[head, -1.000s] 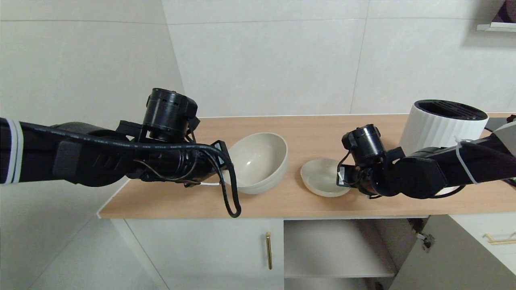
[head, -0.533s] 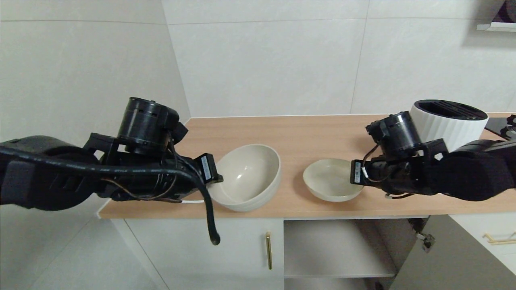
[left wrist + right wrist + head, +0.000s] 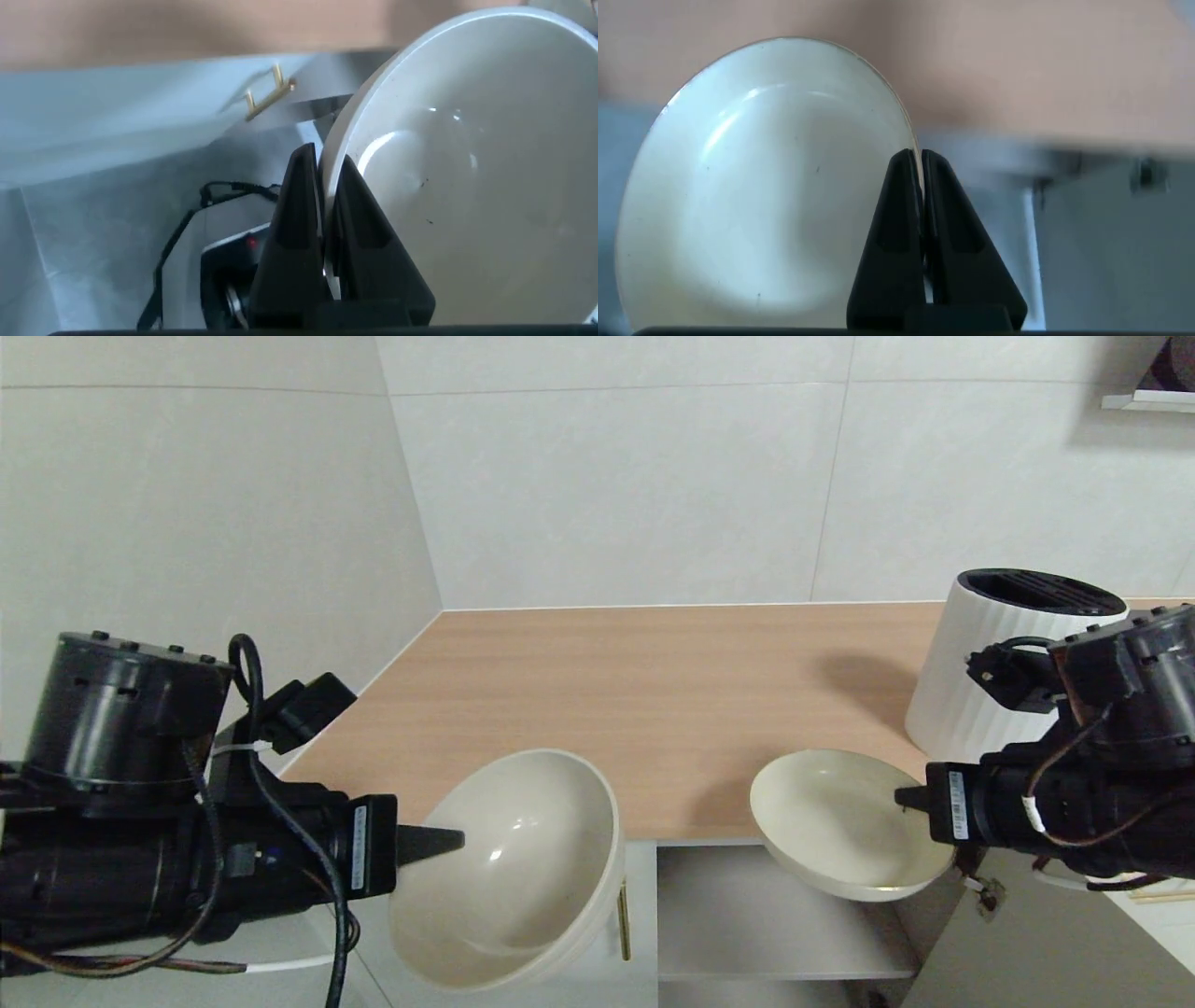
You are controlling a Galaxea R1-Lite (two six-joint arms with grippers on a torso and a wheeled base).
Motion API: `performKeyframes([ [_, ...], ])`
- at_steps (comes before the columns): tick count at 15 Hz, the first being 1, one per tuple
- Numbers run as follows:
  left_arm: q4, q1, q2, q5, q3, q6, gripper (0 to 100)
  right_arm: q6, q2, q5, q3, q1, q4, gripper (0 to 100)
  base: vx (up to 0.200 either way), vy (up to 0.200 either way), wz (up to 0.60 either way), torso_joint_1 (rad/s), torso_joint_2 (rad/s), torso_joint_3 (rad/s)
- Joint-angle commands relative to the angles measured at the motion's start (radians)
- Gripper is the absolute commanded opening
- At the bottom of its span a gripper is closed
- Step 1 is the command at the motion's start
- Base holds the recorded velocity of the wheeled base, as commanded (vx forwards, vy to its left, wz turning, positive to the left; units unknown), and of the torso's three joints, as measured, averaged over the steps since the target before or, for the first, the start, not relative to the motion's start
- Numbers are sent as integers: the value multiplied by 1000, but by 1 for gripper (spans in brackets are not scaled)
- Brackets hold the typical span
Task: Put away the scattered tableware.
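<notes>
Our left jaws pinch the rim of a deep, glossy cream bowl (image 3: 523, 877) at nine o'clock; our right jaws pinch a shallower cream dish (image 3: 831, 821) at four o'clock.

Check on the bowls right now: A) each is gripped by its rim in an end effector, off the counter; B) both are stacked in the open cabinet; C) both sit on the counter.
A: the left end effector pinches the large bowl by its rim, the right end effector the small bowl, both off the counter.
</notes>
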Motion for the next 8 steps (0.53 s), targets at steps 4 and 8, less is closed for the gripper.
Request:
performKeyframes([
  [4,-51,11,-53,-4,46,38,0,1,-73,65,16,9,20,0,0,0,0,0,0,0],
  [8,-54,4,-16,-4,46,39,0,1,-74,65,20,8,28,0,0,0,0,0,0,0],
])
